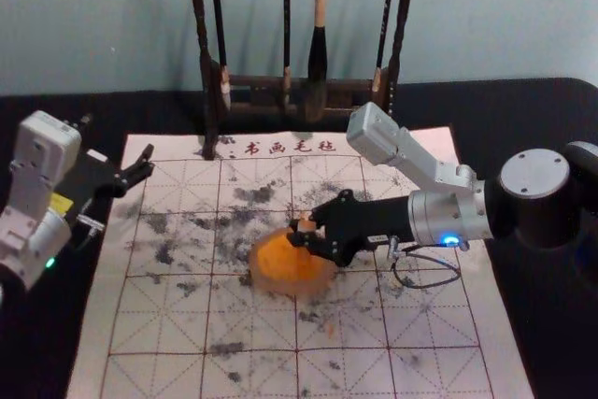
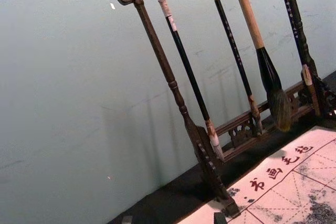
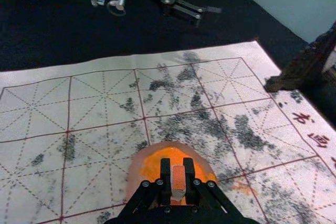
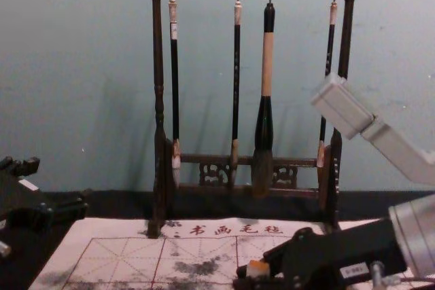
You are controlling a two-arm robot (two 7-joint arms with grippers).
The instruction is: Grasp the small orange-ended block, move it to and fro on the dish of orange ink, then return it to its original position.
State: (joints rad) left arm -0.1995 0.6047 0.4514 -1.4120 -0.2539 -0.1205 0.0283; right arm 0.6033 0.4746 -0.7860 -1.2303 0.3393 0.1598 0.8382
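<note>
The block [image 3: 178, 178] shows its longer side in line with the fingers of the right gripper [image 1: 306, 227], which point toward the mat's [image 1: 430, 324] left edge; I cannot tell how far it tilts. It sits between the fingertips, pinched on both sides, over the part of the ink dish [image 1: 290, 271] toward the mat's far edge; whether it touches the ink I cannot tell. It is small and squared, orange on one face, pale beside that. The left gripper [image 1: 118, 140] is parked, fingers wide apart, by the mat's far left corner.
</note>
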